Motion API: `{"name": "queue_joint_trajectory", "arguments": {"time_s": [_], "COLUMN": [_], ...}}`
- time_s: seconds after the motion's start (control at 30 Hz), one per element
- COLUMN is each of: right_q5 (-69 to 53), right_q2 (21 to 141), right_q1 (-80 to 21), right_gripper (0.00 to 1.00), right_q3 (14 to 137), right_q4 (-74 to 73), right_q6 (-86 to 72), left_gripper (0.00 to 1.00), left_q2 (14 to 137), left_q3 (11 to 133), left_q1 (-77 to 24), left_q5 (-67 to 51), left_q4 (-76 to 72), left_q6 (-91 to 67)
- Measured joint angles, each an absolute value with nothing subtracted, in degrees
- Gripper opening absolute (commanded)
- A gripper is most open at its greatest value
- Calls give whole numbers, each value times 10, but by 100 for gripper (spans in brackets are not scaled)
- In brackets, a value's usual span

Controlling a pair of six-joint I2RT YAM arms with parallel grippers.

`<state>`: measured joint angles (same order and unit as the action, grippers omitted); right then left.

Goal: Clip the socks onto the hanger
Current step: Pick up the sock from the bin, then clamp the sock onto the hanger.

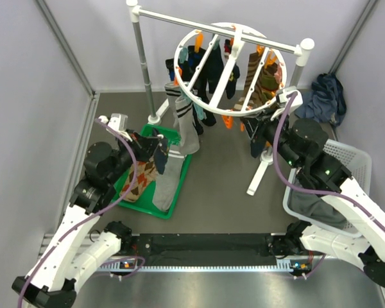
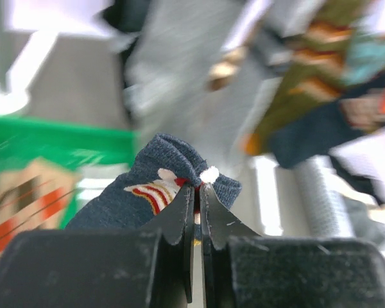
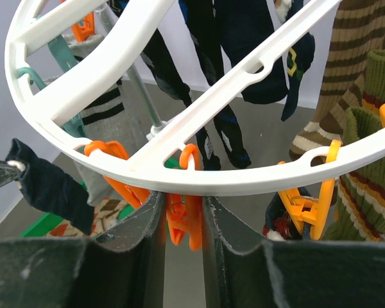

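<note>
Sock pinched, clip gripped

The left claw (image 2: 197, 186) clamps the dark navy soft sock (image 2: 154, 173) above the worktop. Farther off, the right claw (image 3: 182, 196) grips an orange plastic clip (image 3: 179, 224) on the white round plastic ring hanger (image 3: 244, 179). Feed the sock's edge deep between the clip's teeth before releasing.

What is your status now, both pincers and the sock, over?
Left pincer shut on navy sock. Right pincer squeezing orange clip on hanger rim. Grey sock hangs between them.
</note>
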<state>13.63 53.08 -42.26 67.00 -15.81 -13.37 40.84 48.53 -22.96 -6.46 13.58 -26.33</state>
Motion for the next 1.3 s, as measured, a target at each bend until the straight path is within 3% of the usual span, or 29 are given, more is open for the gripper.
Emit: {"name": "queue_joint_trajectory", "arguments": {"time_s": [0.3, 0.67, 0.97, 1.3], "right_q5": [114, 93, 86, 81], "right_q2": [528, 512, 496, 474], "right_q1": [-422, -422, -422, -422], "right_gripper": [0, 0, 0, 0], "right_q3": [672, 672, 671, 650], "right_q4": [-154, -141, -139, -113], "right_q6": [-163, -185, -197, -207], "left_gripper": [0, 0, 0, 0], "left_q2": [407, 566, 675, 709], "left_q3": [489, 511, 552, 561], "left_q1": [-263, -505, -531, -549], "left_q5": [-176, -100, -67, -63], "left_q4": [-8, -156, -229, -267], "left_q6": [-347, -313, -277, -269]}}
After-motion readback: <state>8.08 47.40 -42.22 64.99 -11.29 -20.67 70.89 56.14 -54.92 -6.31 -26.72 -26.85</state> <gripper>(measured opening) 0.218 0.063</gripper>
